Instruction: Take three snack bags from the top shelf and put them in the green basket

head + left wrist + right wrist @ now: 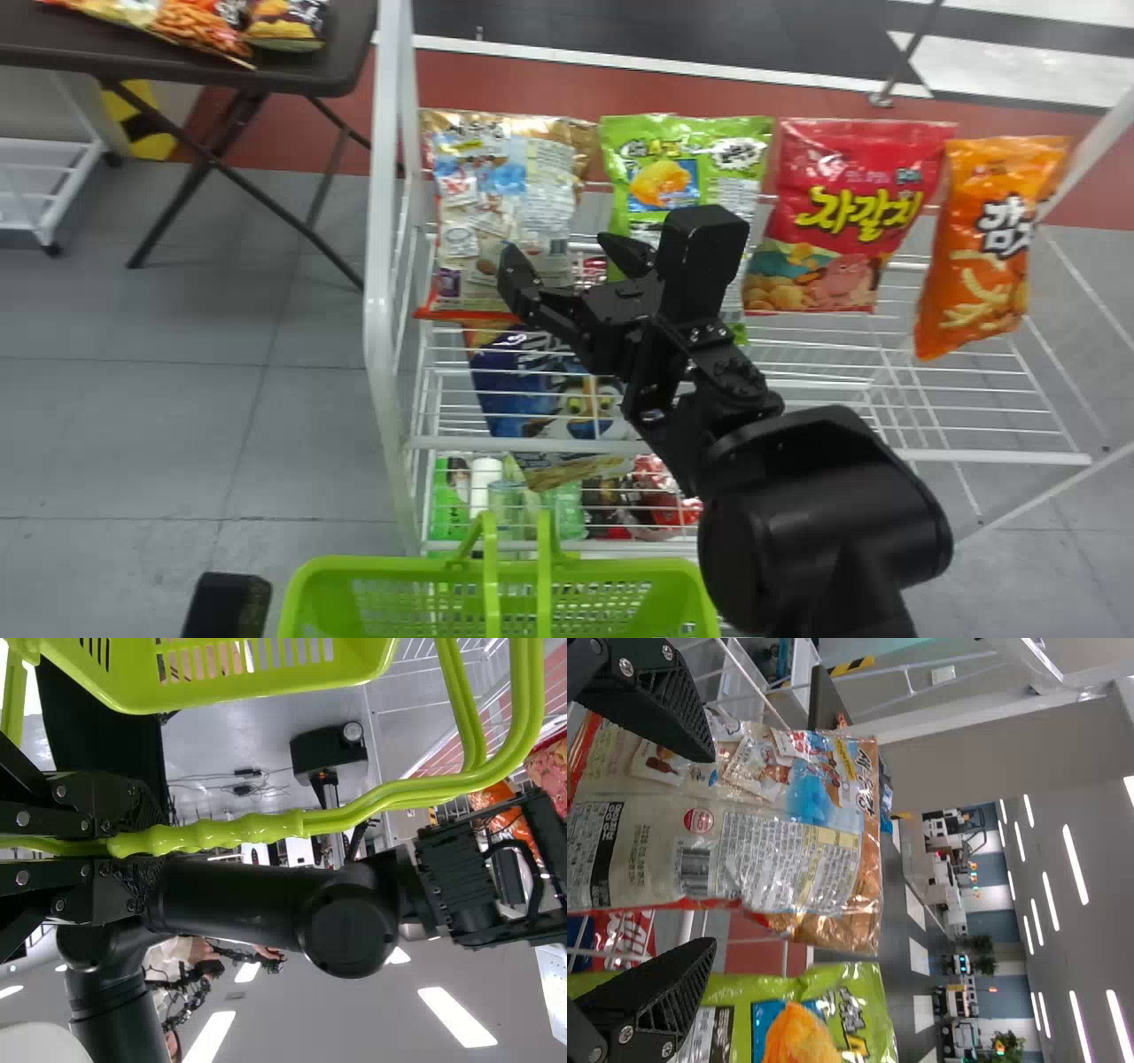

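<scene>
My right gripper (pixel 567 257) is spread wide at the front of the top shelf (pixel 797 456), toward its left side. It has nothing clamped: one finger stands in front of the beige bag (pixel 532 186), the other in front of the green bag (pixel 691 146) (from my seat I can't tell whether either finger touches the plastic).

Four snack bags stand in a row toward that shelf's back edge. The beige one is at the left edge, the green one just beside it, then the red bag (pixel 859 208), and the orange bag (pixel 988 266), tilted, near the right edge.

My left gripper (pixel 146 846) is clenched on a handle of the green basket (pixel 337 576). The basket is low by the rack's front left corner, its handles raised, and a dark end of the left arm (pixel 226 607) is just to its left.

Under the top shelf, a blue bag (pixel 549 390) leans at a slant toward the left. Lower down I see cans (pixel 507 505) and red packs (pixel 669 509). Back left, a dark desk (pixel 341 66) carries more snack packs (pixel 208 27) (a tempting little pile) near its right edge.
</scene>
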